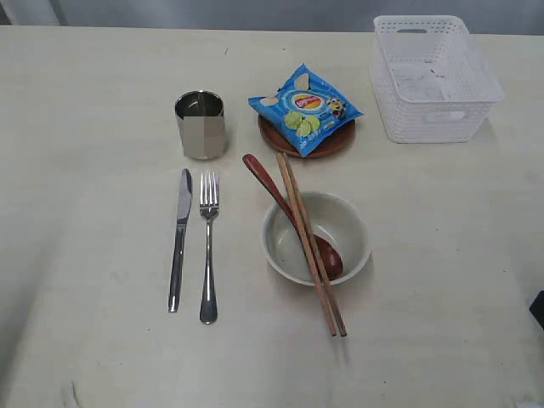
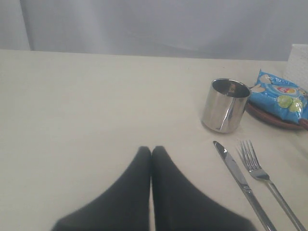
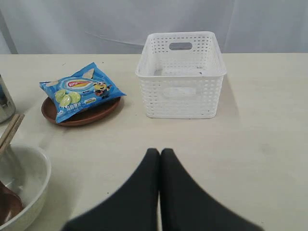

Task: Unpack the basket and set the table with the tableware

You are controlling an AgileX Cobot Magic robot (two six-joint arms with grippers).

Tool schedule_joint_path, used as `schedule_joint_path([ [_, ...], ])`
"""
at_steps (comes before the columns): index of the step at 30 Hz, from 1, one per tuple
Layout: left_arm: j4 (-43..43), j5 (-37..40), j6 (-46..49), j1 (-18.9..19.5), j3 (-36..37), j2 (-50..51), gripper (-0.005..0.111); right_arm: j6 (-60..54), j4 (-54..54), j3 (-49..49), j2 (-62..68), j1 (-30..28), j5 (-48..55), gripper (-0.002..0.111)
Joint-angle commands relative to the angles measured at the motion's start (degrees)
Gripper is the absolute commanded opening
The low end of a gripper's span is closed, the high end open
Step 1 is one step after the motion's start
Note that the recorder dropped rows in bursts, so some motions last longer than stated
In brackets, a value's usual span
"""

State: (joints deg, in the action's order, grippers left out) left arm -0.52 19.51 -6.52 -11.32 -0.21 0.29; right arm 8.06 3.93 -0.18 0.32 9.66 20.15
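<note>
Right wrist view: bowl (image 3: 41, 168) half offscreen

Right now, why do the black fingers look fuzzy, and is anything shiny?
Left wrist view: the left fingers look soft-edged, probably too near the lens; the steel cup gleams with bright streaks. Right wrist view: the right fingers look blurry, the basket is sharp. Exterior view: even light, faint shadow by the bowl.

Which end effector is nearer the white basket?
Right. The right end effector faces the basket across bare table; the left end effector sits farther off, with the steel cup and chip bag in between.
</note>
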Motion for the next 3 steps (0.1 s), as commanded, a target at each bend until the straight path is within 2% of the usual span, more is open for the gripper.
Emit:
schedule_joint_path([
  [1,0.1,0.0,0.1,0.1,0.2,-0.3,0.000,0.2,0.0,0.2,-0.3,-0.4,-0.1,0.000],
  [3,0.1,0.0,0.1,0.1,0.2,-0.3,0.000,0.2,0.0,0.2,-0.3,-0.4,-0.1,0.000],
])
